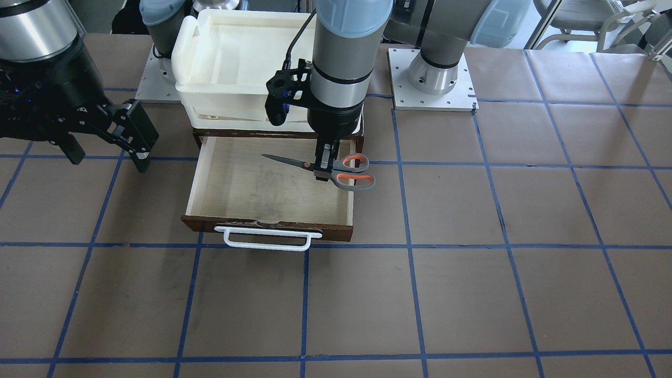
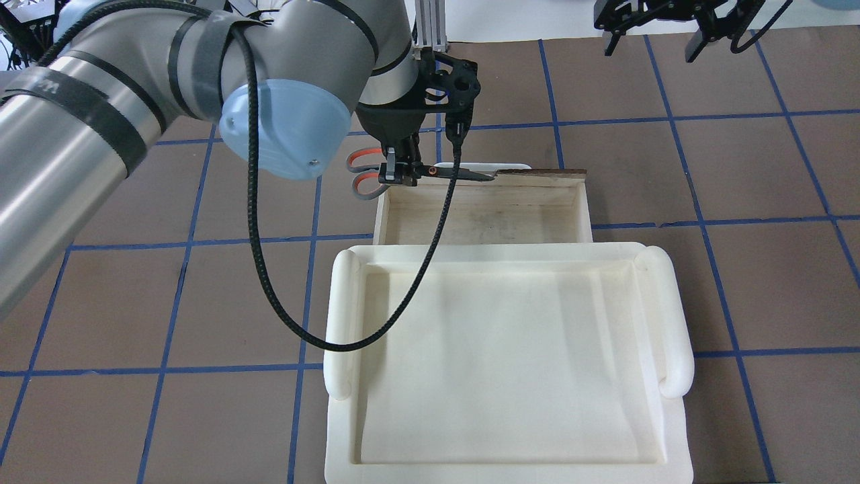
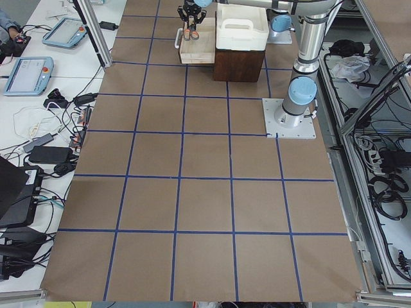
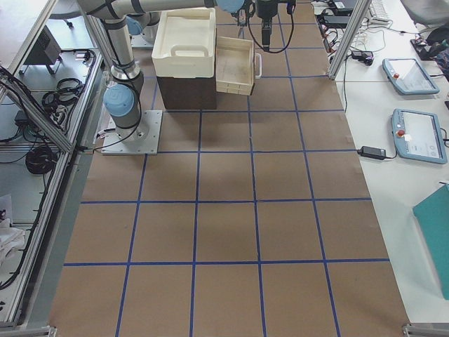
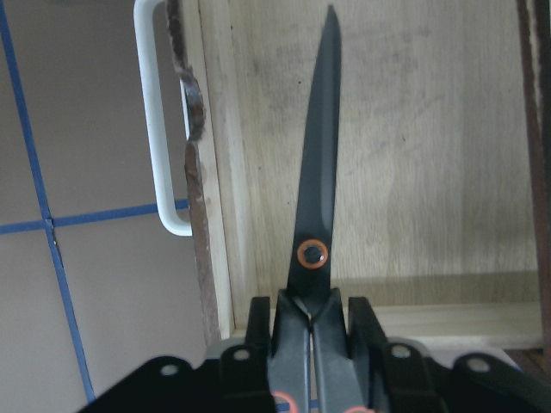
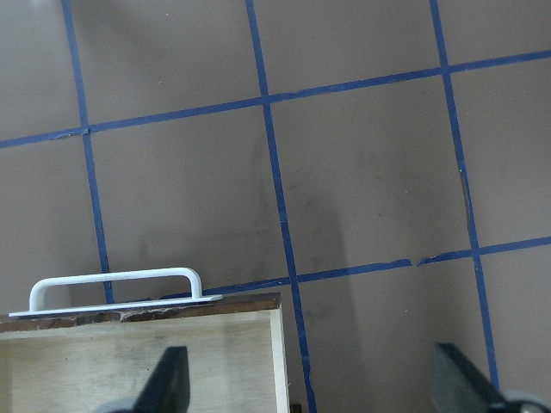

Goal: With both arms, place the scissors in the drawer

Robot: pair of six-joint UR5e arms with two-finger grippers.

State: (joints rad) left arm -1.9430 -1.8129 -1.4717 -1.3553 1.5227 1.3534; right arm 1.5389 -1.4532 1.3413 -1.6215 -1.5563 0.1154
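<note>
My left gripper [image 1: 325,172] is shut on the scissors [image 1: 294,161] at their neck, just behind the pivot screw. It holds them level above the open drawer [image 1: 252,189]. The dark blades reach over the pale plywood interior, and the grey, orange-lined handles [image 2: 363,186] hang past the drawer's side wall. In the left wrist view the scissors [image 5: 318,181] sit between the fingers [image 5: 258,331], over the drawer [image 5: 413,155], with its white handle [image 5: 155,129] off to the left. My right gripper [image 1: 107,150] is open and empty, hovering off to the drawer's other side, beyond its front corner [image 6: 172,344].
A cream-white plastic tray [image 2: 342,316] rests on the dark cabinet behind the drawer. The left arm's black cable [image 2: 259,222] loops over the tray's corner. Brown table paper with blue grid tape [image 1: 409,247] surrounds the drawer. Arm base plates [image 1: 430,79] stand behind.
</note>
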